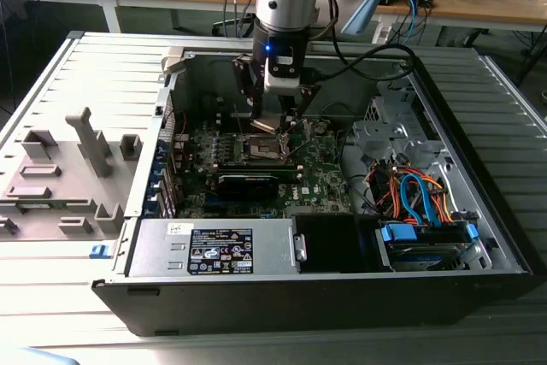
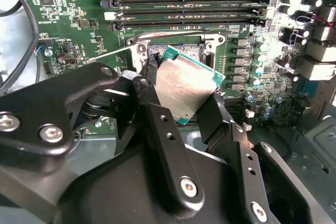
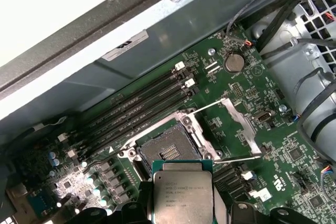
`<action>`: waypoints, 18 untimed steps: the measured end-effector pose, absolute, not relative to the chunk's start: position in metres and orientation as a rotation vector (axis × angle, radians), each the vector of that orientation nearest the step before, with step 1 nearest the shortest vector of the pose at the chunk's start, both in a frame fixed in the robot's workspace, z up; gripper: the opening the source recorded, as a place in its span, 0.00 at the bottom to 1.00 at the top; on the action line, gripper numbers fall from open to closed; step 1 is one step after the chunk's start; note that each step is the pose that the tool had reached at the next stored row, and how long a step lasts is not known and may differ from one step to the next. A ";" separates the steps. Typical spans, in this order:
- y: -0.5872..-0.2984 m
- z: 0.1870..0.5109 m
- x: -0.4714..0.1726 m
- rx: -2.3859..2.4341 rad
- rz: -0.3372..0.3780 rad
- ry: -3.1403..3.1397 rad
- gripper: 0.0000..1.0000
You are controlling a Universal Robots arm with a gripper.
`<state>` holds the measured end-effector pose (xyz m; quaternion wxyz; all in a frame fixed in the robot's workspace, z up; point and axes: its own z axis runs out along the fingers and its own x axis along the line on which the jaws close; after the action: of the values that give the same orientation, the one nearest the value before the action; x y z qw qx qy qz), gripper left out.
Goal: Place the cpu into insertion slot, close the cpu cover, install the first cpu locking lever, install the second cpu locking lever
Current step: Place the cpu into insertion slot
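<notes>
Two fingers point(image 2: 153, 109) of my pincer point(image 2: 181, 103) are clamped on the cpu point(image 2: 185, 85) by its edges, holding it tilted over the bare insertion slot point(image 3: 169, 148) in the green motherboard point(image 3: 294, 182). Beside that slot the cpu cover point(image 3: 242, 127) stands swung up and open.

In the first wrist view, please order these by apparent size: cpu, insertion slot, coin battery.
1. The insertion slot and the cpu look about alike. I leave them unranked, since the cpu is nearer the camera and partly cut off.
2. The coin battery is clearly the smallest.
</notes>
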<state>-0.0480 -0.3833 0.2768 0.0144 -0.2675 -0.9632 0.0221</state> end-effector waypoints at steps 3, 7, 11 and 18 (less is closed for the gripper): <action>-0.383 0.277 -0.048 -0.846 0.069 -2.995 0.55; -0.383 0.277 -0.048 -0.860 0.068 -2.990 0.55; -0.383 0.277 -0.048 -0.876 0.068 -2.986 0.55; -0.383 0.277 -0.048 -0.901 0.068 -2.978 0.55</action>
<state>-0.0480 -0.3833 0.2768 0.0149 -0.2895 -0.9568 0.0218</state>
